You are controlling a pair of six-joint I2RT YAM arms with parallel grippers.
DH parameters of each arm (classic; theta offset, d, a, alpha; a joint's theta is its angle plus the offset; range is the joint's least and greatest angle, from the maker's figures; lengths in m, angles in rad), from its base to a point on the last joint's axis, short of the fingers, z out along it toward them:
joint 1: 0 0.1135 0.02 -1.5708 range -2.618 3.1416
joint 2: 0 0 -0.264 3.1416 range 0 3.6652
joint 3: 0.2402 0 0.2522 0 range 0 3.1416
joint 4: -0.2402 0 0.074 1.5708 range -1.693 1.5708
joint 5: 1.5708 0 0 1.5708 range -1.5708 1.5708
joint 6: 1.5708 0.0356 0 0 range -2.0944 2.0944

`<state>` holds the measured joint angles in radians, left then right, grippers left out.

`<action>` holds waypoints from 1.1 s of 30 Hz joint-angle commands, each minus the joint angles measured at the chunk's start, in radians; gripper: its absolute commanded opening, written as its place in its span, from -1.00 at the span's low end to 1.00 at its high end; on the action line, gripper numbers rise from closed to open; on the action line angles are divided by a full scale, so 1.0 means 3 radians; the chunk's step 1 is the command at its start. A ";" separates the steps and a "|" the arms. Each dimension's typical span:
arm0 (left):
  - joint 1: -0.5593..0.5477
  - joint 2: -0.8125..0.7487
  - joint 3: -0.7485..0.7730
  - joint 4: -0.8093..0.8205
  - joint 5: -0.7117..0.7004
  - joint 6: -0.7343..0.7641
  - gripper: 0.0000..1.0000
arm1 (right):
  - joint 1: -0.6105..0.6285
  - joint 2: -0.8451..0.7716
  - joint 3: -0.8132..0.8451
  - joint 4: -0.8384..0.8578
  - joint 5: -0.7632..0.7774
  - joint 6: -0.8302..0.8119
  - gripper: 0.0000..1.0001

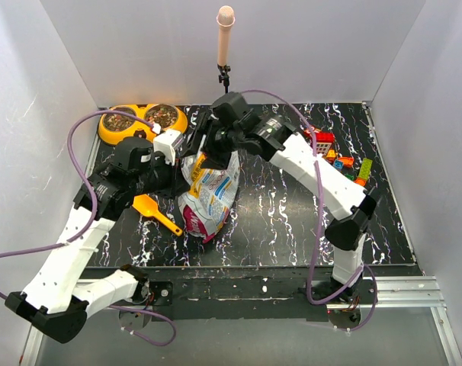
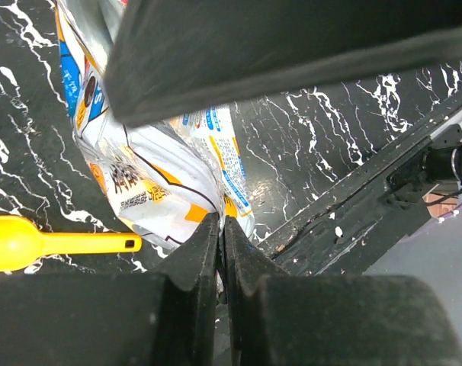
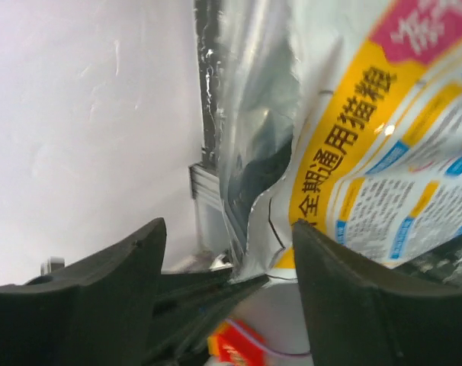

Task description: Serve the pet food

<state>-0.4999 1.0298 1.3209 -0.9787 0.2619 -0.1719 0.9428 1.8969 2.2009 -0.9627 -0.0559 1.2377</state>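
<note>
So right now the left gripper (image 2: 219,223) is pinching the edge of the crinkly white bag (image 1: 210,194), with its jaws pressed together and only a sliver of a gap showing in the wrist view. The right gripper (image 3: 231,259) is sitting spread wide, with the bag's silvery open rim hanging between its fingers (image 3: 128,274) but not clamped. The bag is sitting mid-table (image 1: 292,221) between the two arms, magenta end pointing toward the near edge. Pet food (image 1: 161,115) is showing as dark kibble in both steel cups of the orange double bowl (image 1: 104,131) at the far left corner. The yellow scoop (image 1: 151,207) is lying flat just left of the bag, and some toy blocks (image 1: 338,156) are sitting over on the right.
</note>
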 commanded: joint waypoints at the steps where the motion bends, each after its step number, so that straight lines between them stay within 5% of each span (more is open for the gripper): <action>1: -0.0001 -0.0114 -0.0005 0.0021 -0.0152 0.0041 -1.00 | -0.0268 -0.0590 -0.0299 0.0784 -0.0538 -0.1637 0.56; 5: -0.0001 -0.0186 -0.0082 0.0056 -0.0019 -0.0025 -1.00 | -0.0636 -0.1030 -0.1097 0.1096 -0.1101 -0.2886 0.58; 10: -0.0001 -0.0175 -0.0036 0.0046 0.0124 -0.0061 -1.00 | -0.1086 -0.1286 -0.1675 0.1837 -0.1362 -0.3741 0.59; 15: -0.0001 -0.0196 -0.0026 -0.0005 0.0236 -0.0107 -1.00 | -0.1317 -0.0838 -0.1253 0.1921 -0.1929 -0.4391 0.60; 22: -0.0001 -0.0283 -0.0077 -0.0107 0.0201 -0.0082 -1.00 | -0.1650 0.0073 -0.0491 0.2182 -0.3203 -0.4115 0.57; 33: -0.0001 -0.0242 0.0035 -0.0347 0.0129 -0.0010 -1.00 | -0.1548 0.0590 -0.0448 0.2921 -0.3475 -0.3779 0.57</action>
<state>-0.4992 0.9802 1.2991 -1.0218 0.2699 -0.1864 0.4534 2.0647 2.0403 -0.2630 -1.0294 0.0502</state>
